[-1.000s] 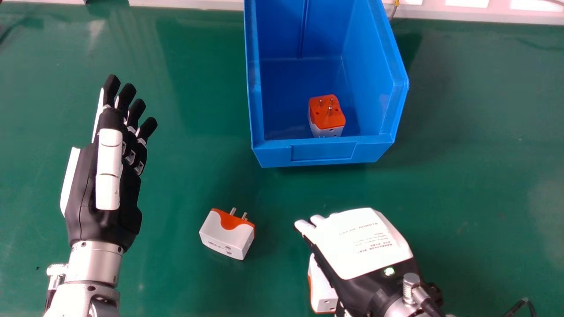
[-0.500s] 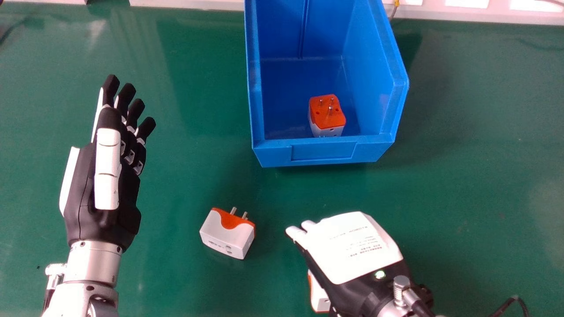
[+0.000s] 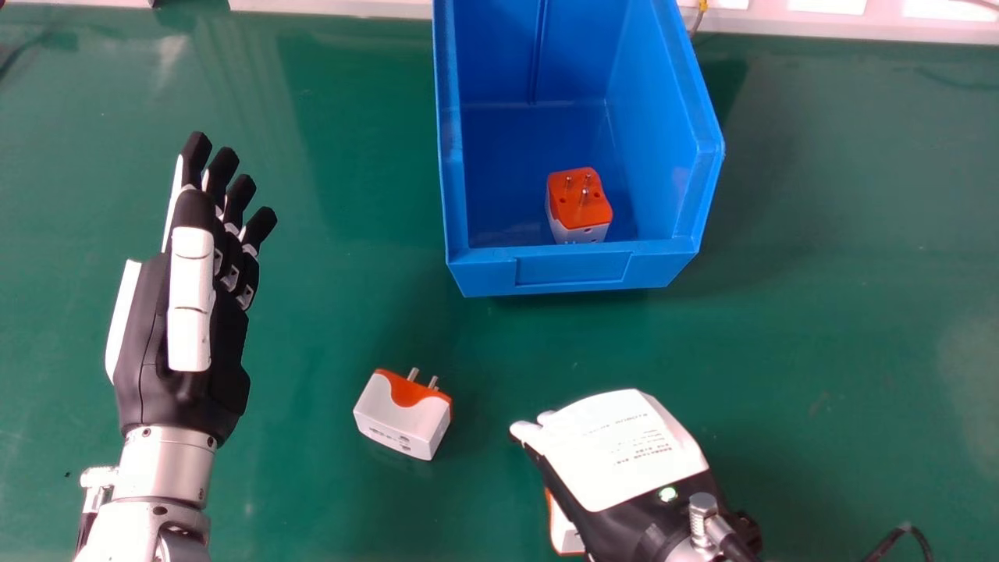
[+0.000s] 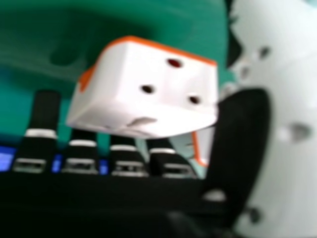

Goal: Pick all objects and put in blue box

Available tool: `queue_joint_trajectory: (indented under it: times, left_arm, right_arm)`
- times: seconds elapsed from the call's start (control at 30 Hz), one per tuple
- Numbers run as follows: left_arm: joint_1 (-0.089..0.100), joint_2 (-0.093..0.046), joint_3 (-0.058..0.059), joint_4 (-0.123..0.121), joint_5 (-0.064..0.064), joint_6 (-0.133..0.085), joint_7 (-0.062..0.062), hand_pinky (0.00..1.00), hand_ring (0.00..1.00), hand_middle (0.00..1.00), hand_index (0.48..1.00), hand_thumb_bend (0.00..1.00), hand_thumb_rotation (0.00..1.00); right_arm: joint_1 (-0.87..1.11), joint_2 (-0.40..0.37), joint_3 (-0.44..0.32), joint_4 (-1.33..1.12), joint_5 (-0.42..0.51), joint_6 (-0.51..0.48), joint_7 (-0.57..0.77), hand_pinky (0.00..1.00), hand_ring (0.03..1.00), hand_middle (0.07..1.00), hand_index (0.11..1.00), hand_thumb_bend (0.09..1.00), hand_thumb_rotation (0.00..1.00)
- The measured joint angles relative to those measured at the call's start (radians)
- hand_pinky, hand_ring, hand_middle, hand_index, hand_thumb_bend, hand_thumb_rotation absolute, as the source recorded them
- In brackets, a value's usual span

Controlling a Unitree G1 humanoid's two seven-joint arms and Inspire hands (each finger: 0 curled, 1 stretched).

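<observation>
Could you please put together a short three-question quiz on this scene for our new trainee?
1. True or false: the plug adapter inside the blue box has its prongs pointing up.

2. Choose one. The left hand is:
a) curled round an adapter
b) empty, with fingers extended
c) inside the box

3. Fill in the missing colour: the second adapter, lying on the green table between the left hand and the right hand, is white and ____.

Key: 1 true; 2 b; 3 orange.

1. Glossy green tabletop [image 3: 812, 336], pale sheen [image 3: 169, 53] at ten o'clock.
2. Whitish border [image 3: 328, 8] beyond, around twelve.
3. Bright white panels [image 3: 827, 5] between one and two o'clock.
</observation>
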Motion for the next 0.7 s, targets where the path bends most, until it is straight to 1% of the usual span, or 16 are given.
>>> queue_joint_trajectory:
  times: [0.23, 0.33, 0.43, 0.57, 0.7]
  left_arm:
    - [0.000, 0.000, 0.000, 0.000, 0.001, 0.000, 0.001, 0.96, 0.99, 1.00, 0.997, 0.73, 0.86]
    - [0.000, 0.000, 0.000, 0.000, -0.001, 0.001, 0.001, 0.96, 0.99, 1.00, 0.997, 0.74, 0.85]
    - [0.000, 0.000, 0.000, 0.000, 0.000, 0.001, 0.001, 0.96, 0.99, 1.00, 0.993, 0.74, 0.85]
    - [0.000, 0.000, 0.000, 0.000, 0.003, 0.001, 0.003, 0.96, 0.99, 0.99, 0.991, 0.74, 0.84]
    - [0.000, 0.000, 0.000, -0.004, 0.002, 0.004, 0.004, 0.95, 0.99, 0.99, 0.989, 0.74, 0.84]
  right_arm:
    - [-0.003, -0.003, 0.006, 0.003, 0.000, 0.006, 0.000, 0.66, 0.852, 0.878, 0.867, 0.695, 0.10]
    - [-0.004, -0.004, 0.007, 0.003, 0.000, 0.007, 0.000, 0.66, 0.850, 0.876, 0.864, 0.698, 0.12]
    - [-0.008, -0.006, 0.011, 0.006, 0.000, 0.009, 0.001, 0.65, 0.847, 0.873, 0.860, 0.706, 0.15]
    - [-0.016, -0.012, 0.022, 0.012, 0.000, 0.014, 0.001, 0.65, 0.844, 0.871, 0.858, 0.707, 0.16]
    - [-0.021, -0.014, 0.027, 0.018, 0.000, 0.019, -0.004, 0.65, 0.842, 0.869, 0.855, 0.710, 0.18]
